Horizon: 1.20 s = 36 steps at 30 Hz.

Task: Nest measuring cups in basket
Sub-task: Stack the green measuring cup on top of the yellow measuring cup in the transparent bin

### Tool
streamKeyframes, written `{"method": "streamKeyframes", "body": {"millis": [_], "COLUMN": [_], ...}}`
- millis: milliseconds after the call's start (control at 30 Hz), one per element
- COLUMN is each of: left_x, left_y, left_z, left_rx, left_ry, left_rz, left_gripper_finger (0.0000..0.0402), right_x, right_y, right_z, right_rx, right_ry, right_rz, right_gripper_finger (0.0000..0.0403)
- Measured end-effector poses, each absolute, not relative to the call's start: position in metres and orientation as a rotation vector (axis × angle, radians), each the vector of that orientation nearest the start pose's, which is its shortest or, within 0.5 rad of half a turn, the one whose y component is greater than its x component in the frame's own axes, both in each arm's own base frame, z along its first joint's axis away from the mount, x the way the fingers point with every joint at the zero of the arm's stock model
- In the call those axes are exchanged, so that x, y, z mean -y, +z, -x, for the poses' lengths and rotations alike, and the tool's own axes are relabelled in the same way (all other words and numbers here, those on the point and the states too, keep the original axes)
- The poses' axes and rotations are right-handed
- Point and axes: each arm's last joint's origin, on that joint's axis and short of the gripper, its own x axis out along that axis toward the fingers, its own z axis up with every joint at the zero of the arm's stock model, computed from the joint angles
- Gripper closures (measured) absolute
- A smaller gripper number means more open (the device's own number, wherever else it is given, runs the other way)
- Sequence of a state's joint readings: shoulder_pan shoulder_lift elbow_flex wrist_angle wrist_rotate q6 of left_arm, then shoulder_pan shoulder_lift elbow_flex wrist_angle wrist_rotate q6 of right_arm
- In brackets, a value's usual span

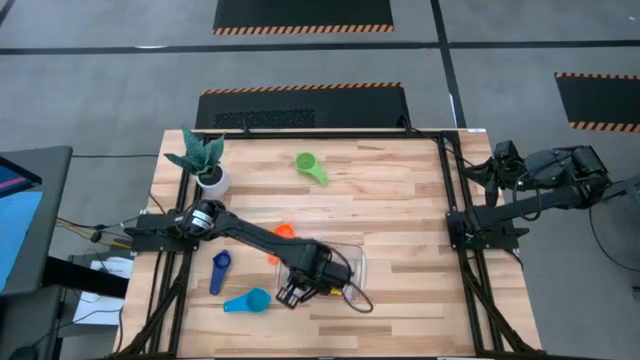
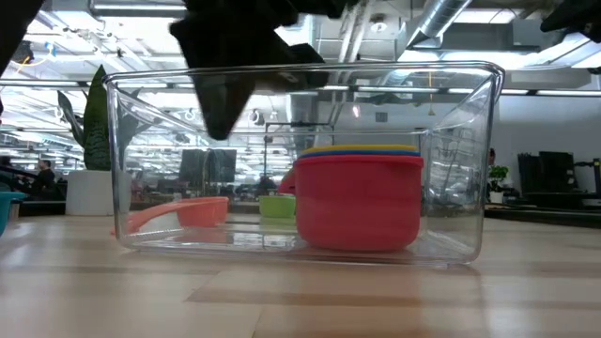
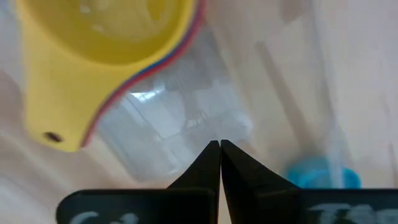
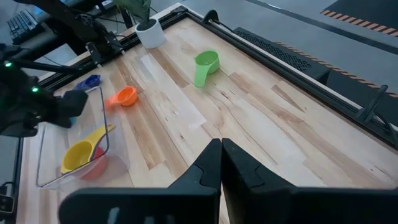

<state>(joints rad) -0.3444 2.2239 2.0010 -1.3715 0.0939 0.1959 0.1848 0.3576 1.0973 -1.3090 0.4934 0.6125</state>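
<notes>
The clear basket sits near the table's near edge. In it stands the red cup with the yellow cup nested inside, a thin blue rim between them. My left gripper is shut and empty, hovering over the basket's near left corner. The orange cup rests on the table just beyond the basket, the navy cup and light blue cup to its left, and the green cup near the far edge. My right gripper is shut, parked off the right edge.
A white plant pot with a green plant stands at the table's far left corner. Bare wood stretches across the table's right half. A black cable loops near the basket's near side.
</notes>
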Motion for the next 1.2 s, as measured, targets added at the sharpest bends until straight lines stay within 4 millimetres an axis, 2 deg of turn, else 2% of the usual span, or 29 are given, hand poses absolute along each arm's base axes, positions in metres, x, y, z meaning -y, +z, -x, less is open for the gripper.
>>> {"method": "streamKeyframes", "body": {"millis": [200,467,633,933,1033,1133,1200], "left_x": [0.165,0.171,0.176,0.176,0.175,0.164,0.152], "left_y": [0.221,0.221,0.221,0.221,0.221,0.225,0.238], "left_z": [-0.397,-0.4,-0.399,-0.399,-0.399,-0.398,-0.398], "left_rx": [-1.575,-1.555,-1.536,-1.545,-1.542,-1.563,-1.547], "left_ry": [-0.457,-0.432,-0.44,-0.409,-0.367,-0.296,-0.265], "left_rz": [-0.304,-0.199,-0.202,-0.17,-0.206,-0.226,-0.206], "left_gripper_finger": [0.0401,0.0401,0.0401,0.0401,0.0401,0.0401,0.0401], "right_x": [0.015,0.015,0.015,0.015,0.015,0.015,0.015], "right_y": [0.355,0.355,0.355,0.355,0.355,0.355,0.355], "right_z": [0.006,0.005,0.006,0.005,0.006,0.005,0.005], "right_rx": [-0.426,-0.427,-0.424,-0.424,-0.424,-0.426,-0.426], "right_ry": [-0.451,-0.451,-0.453,-0.452,-0.451,-0.446,-0.446], "right_rz": [-0.402,-0.4,-0.412,-0.42,-0.42,-0.422,-0.423], "right_gripper_finger": [0.0377,0.0377,0.0377,0.0377,0.0377,0.0377,0.0377]}}
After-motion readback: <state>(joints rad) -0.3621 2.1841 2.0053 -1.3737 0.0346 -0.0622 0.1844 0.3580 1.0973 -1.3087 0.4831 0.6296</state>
